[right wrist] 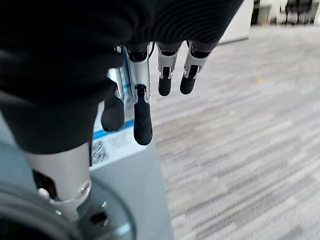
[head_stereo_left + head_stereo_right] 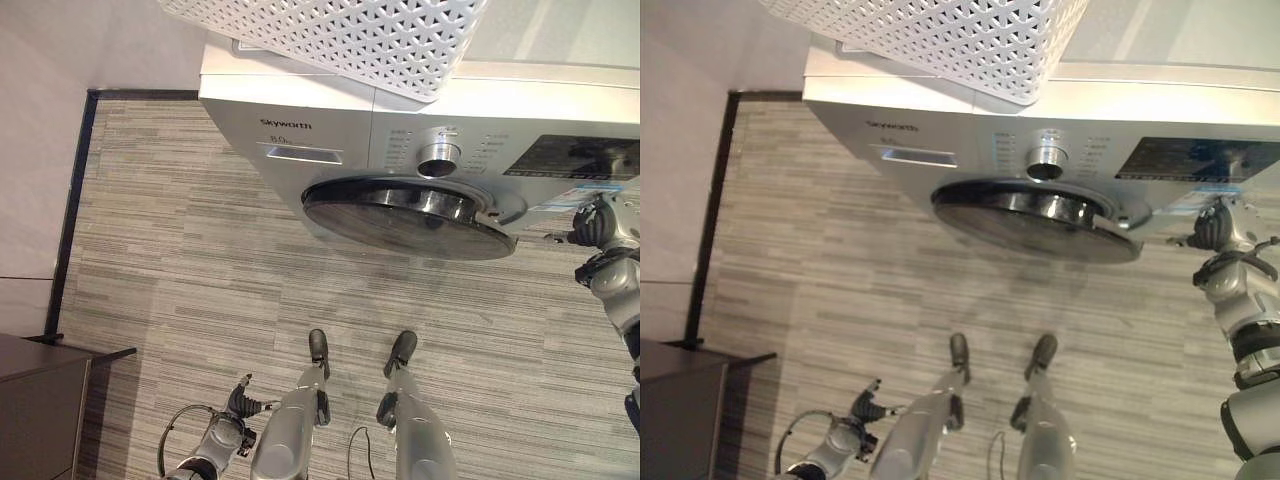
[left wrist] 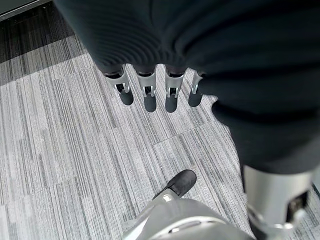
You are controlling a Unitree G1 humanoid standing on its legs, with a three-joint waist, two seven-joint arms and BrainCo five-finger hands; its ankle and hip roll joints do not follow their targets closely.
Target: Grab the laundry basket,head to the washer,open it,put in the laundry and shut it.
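The white lattice laundry basket (image 2: 340,35) stands on top of the silver washer (image 2: 300,125), overhanging its front edge. The washer's round dark door (image 2: 405,215) stands ajar, its right edge away from the front. My right hand (image 2: 592,228) hovers just past the door's right rim, in front of a blue label. Its fingers (image 1: 142,117) hang loose and hold nothing. My left hand (image 2: 240,405) hangs low at my left side above the carpet, its fingers (image 3: 150,95) straight and empty.
A round knob (image 2: 438,158) and a detergent drawer (image 2: 300,153) sit above the door. A dark cabinet (image 2: 40,400) stands at the lower left. The wall's black skirting (image 2: 70,220) runs along the left. Striped grey carpet (image 2: 180,290) spreads before the washer.
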